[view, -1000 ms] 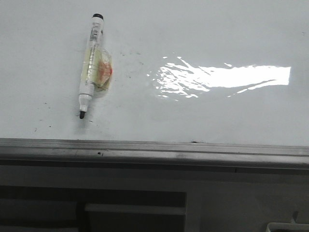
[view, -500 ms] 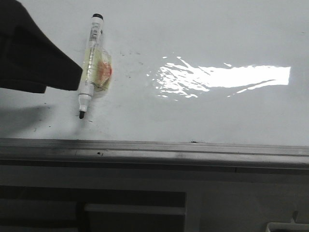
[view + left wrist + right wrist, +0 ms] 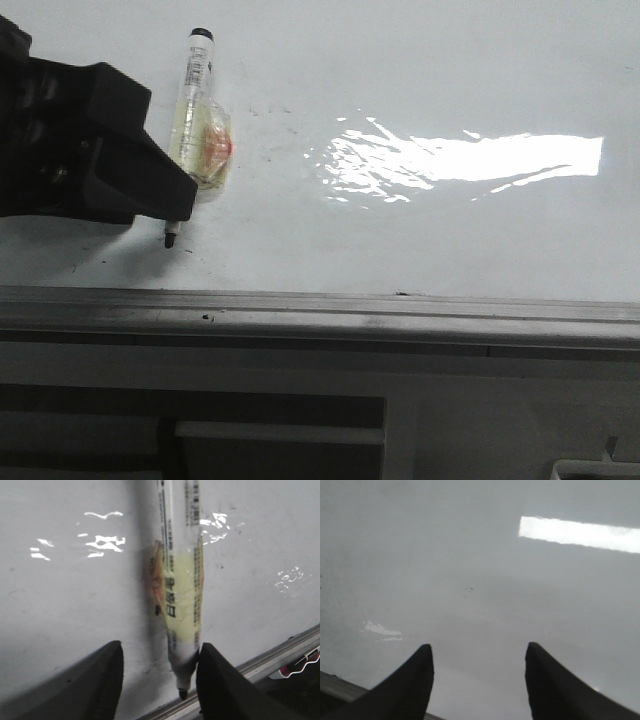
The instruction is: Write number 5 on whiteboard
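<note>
Your left tool gapes wide astride the marker, one finger touching its barrel near the tip, gripping nothing. The marker lies on the whiteboard. Your right tool hangs open, holding nothing.

The front view looks forward and down over the whiteboard, sharing the marker with the close left wrist view.

the left gripper is a blocky matte black housing. both grippers have black fingers that taper to points.
</note>
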